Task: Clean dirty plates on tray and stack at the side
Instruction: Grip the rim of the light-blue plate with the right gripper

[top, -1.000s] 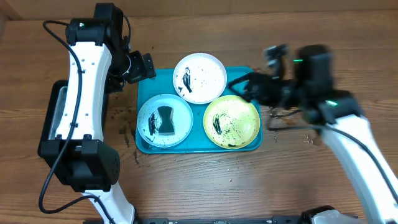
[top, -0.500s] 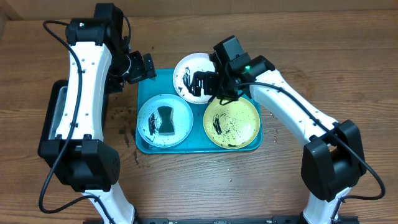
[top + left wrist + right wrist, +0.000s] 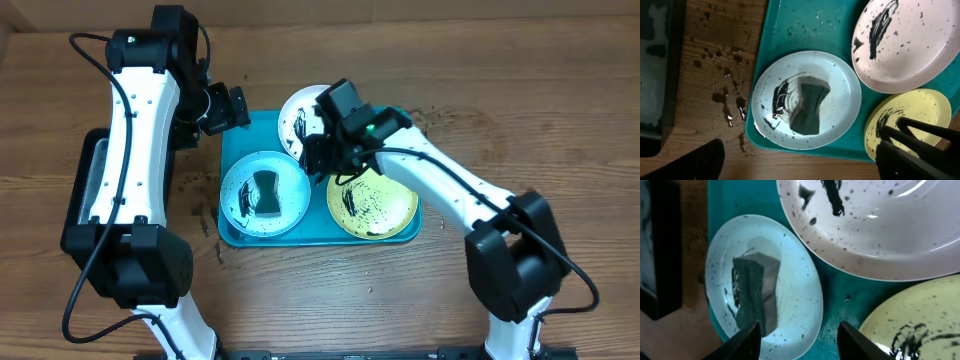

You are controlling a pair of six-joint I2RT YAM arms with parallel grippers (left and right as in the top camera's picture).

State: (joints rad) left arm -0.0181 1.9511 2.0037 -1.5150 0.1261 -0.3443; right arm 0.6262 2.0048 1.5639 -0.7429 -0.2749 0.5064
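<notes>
Turquoise tray (image 3: pixel 238 142) holds all three smeared plates (image 3: pixel 390 205); the right gripper (image 3: pixel 799 332) moves half-closed toward the sponge (image 3: pixel 756 297) on the light-blue plate (image 3: pixel 800 280), likely to grab it for scrubbing, the left gripper (image 3: pixel 230 108) parted and empty by the tray's corner.

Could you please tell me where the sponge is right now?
In the overhead view, the sponge lies on the light blue plate in the front-left corner of the tray, left of the yellow-green plate.
</notes>
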